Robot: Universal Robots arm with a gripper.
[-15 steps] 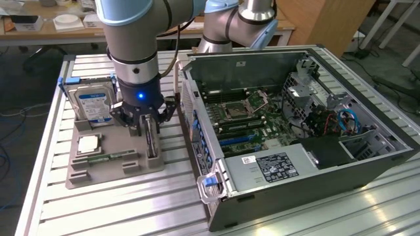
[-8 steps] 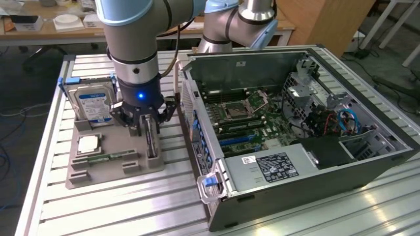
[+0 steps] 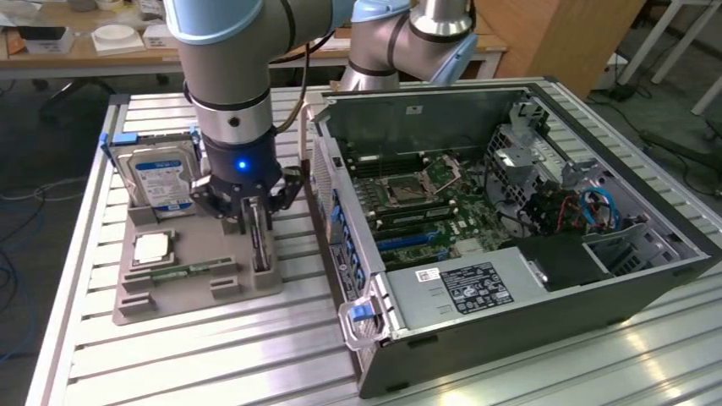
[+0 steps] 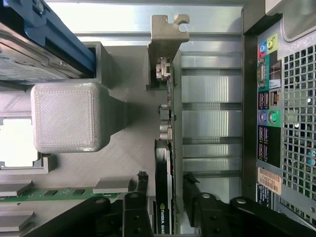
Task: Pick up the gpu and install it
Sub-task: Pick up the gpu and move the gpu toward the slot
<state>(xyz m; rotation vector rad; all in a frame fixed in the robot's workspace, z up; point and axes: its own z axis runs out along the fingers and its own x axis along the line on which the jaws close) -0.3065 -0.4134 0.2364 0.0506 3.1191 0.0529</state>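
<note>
The gpu point(image 3: 262, 247) stands on edge in a slot of the grey holder tray point(image 3: 192, 298), on the exterior view's left of the open computer case point(image 3: 530, 254). In the wrist view the gpu point(image 4: 165, 148) is a thin dark card with a grey metal end bracket point(image 4: 166, 34). My gripper point(image 3: 257, 222) is lowered over the card's near end. In the wrist view the gripper point(image 4: 166, 183) is open, its black fingers point(image 4: 142, 181) straddling the card with a narrow gap on each side.
The tray also holds a silver blue-labelled hard drive point(image 3: 158, 176), a processor chip point(image 3: 152, 248) and a green memory stick point(image 3: 186, 272). The case lies on its side with the motherboard point(image 3: 429, 203) exposed; its rear port panel point(image 4: 269, 123) is close beside the gpu.
</note>
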